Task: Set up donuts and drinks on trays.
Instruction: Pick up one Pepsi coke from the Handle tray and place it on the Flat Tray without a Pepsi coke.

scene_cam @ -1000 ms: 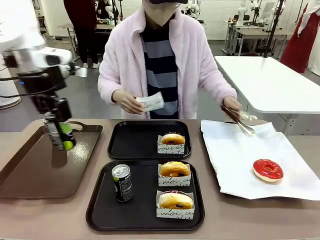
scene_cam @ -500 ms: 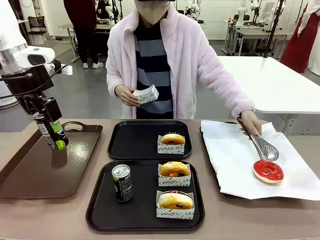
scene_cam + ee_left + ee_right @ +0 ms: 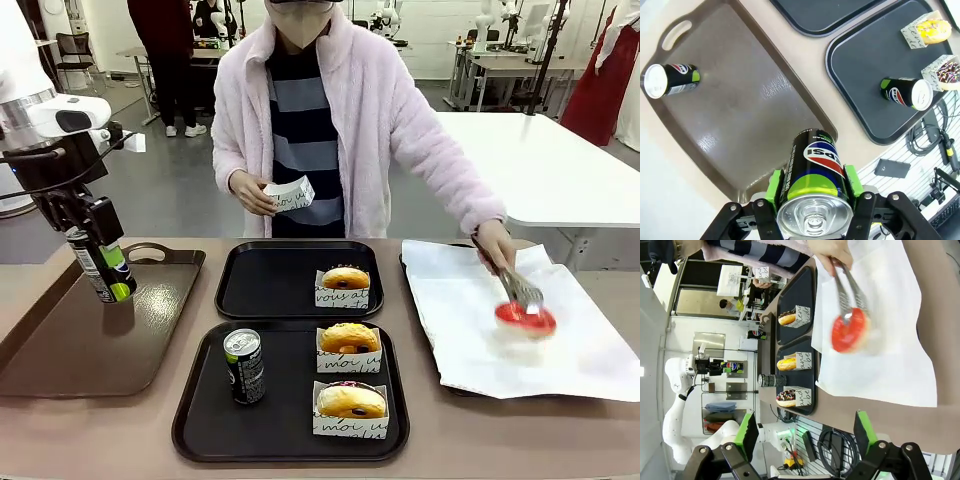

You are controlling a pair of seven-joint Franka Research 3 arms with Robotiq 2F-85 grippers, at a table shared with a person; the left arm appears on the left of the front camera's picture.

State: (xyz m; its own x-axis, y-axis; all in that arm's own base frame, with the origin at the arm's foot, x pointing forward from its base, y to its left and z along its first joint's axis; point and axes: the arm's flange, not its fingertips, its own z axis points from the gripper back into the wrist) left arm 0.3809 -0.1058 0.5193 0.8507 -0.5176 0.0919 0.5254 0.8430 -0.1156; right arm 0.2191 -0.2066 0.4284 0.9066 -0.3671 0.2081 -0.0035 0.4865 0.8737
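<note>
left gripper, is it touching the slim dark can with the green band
Touching: the left wrist view shows the left gripper with green pads pressed against both sides of the slim dark can.

Black trays [image 3: 270, 285], glossy brown tray [image 3: 70, 350], white paper [image 3: 480, 350], red donut [image 3: 530, 322], black-and-green can [image 3: 817, 167], white printed sleeves [image 3: 340, 297], pink jacket [image 3: 390, 110], grey-and-navy striped top [image 3: 305, 130].

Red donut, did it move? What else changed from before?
The person's tongs reached down, grabbed the red donut and lifted it off the white paper. The robot's left hand carried its can a bit leftward. The black trays, their three donuts and the other can stayed put.
</note>
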